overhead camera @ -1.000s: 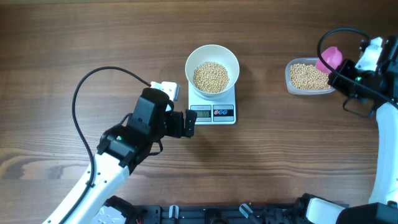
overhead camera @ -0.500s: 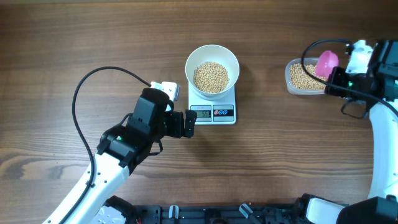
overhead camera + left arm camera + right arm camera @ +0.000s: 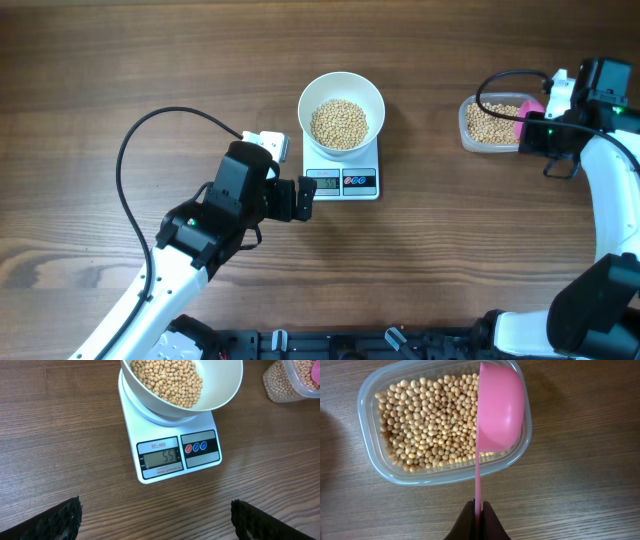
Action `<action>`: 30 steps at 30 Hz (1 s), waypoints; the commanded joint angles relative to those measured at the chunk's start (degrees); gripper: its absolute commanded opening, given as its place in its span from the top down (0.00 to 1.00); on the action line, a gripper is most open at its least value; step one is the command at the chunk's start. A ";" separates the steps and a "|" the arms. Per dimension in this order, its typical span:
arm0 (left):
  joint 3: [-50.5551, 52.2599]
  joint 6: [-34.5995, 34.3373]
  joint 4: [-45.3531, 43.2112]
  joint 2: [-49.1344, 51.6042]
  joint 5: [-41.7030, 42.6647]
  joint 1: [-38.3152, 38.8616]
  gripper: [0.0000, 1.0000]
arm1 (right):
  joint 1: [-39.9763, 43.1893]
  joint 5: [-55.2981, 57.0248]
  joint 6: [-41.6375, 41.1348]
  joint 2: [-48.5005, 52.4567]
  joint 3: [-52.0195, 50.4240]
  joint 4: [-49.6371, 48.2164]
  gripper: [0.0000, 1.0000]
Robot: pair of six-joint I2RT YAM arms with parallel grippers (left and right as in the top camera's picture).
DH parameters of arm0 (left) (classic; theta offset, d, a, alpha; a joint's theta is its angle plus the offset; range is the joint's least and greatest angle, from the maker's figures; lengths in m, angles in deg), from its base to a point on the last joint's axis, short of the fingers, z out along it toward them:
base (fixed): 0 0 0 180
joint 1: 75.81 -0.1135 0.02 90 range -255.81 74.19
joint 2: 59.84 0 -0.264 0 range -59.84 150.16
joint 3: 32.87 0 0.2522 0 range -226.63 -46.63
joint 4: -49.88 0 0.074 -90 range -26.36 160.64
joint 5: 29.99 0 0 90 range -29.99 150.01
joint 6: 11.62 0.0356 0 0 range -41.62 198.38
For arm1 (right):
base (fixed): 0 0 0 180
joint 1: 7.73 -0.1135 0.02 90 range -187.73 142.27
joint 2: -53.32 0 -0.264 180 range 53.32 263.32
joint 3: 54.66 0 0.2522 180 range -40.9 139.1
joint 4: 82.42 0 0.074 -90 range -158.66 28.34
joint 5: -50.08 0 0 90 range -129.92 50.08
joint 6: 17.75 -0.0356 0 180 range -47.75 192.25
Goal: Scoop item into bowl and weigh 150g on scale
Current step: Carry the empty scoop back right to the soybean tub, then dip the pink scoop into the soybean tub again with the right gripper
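A white bowl (image 3: 341, 105) holding tan beans (image 3: 339, 123) stands on the white scale (image 3: 342, 178), whose display (image 3: 160, 456) shows digits. My left gripper (image 3: 305, 198) hangs open just left of the scale's display edge; its fingertips (image 3: 60, 520) frame bare wood in the left wrist view. My right gripper (image 3: 477, 510) is shut on the thin handle of a pink scoop (image 3: 500, 410). The scoop is turned on its side over the right end of a clear tub (image 3: 410, 476) of beans (image 3: 430, 425). From overhead, the scoop (image 3: 527, 110) sits at the tub's (image 3: 478, 140) right edge.
A small white box (image 3: 268, 143) with a black cable (image 3: 150, 125) looping off it is mounted on my left wrist. The right arm's cable (image 3: 500, 80) arcs over the tub. The table is brown wood.
My right wrist has moved down and turned, bringing the pink scoop lower against the tub's right end. The left arm, bowl and scale have not moved.
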 commanded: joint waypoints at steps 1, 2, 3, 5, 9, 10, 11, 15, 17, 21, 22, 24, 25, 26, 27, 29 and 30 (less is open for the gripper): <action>-0.17 1.14 -0.17 0.17 -0.55 -0.28 0.00 | -1.22 1.84 -0.90 2.40 -0.42 -0.52 0.96; -0.17 1.14 -0.17 0.17 -0.55 -0.28 0.00 | -1.79 1.84 -0.96 3.06 -0.42 -0.55 0.96; -0.17 1.14 -0.17 0.17 -0.55 -0.28 0.00 | -3.13 1.86 -0.94 4.11 -0.42 -0.74 0.96; -0.17 1.14 -0.17 0.17 -0.55 -0.28 0.00 | -4.07 2.34 -0.92 5.22 -0.42 -0.98 0.96; -0.17 1.14 -0.17 0.17 -0.55 -0.28 0.00 | -5.64 0.37 -1.57 7.50 -0.42 -0.52 0.96; -0.17 1.14 -0.17 0.17 -0.55 -0.28 0.00 | -5.73 -1.18 -1.55 7.50 -0.42 -0.44 0.96; -0.17 1.14 -0.17 0.17 -0.55 -0.28 0.00 | -5.73 -1.64 -1.55 7.50 -0.42 -0.04 0.96; -0.17 1.14 -0.17 0.17 -0.55 -0.28 0.00 | -5.73 -8.07 1.03 7.50 -0.39 1.16 0.96; -0.17 1.14 -0.17 0.17 -0.55 -0.28 0.00 | -5.73 -9.38 1.05 7.50 -0.39 1.68 0.96; -0.17 1.14 -0.17 0.17 -0.55 -0.28 0.00 | -5.70 -13.49 2.12 7.50 -0.39 2.36 0.96; -0.17 1.14 -0.17 0.17 -0.55 -0.28 0.00 | -5.70 -13.49 2.12 7.50 -0.39 2.58 0.95; -0.17 1.14 -0.17 0.17 -0.55 -0.28 0.00 | -5.38 -15.26 2.47 7.50 -0.39 2.99 0.96; -0.17 1.14 -0.17 0.17 -0.55 -0.28 0.00 | -4.70 -17.51 2.56 7.50 -0.42 2.93 0.96; -0.17 1.14 -0.17 0.17 -0.55 -0.28 0.00 | -3.98 -18.60 2.56 7.50 -0.39 2.91 0.96; -0.17 1.14 -0.17 0.17 -0.55 -0.28 0.00 | -3.06 -19.28 2.54 7.50 -0.39 2.91 0.96; -0.17 1.14 -0.17 0.17 -0.55 -0.28 0.00 | -0.20 -21.73 2.58 7.50 -0.42 2.95 0.96; -0.17 1.14 -0.17 0.17 -0.55 -0.28 0.00 | 1.46 -24.87 3.85 7.50 -0.42 2.99 0.96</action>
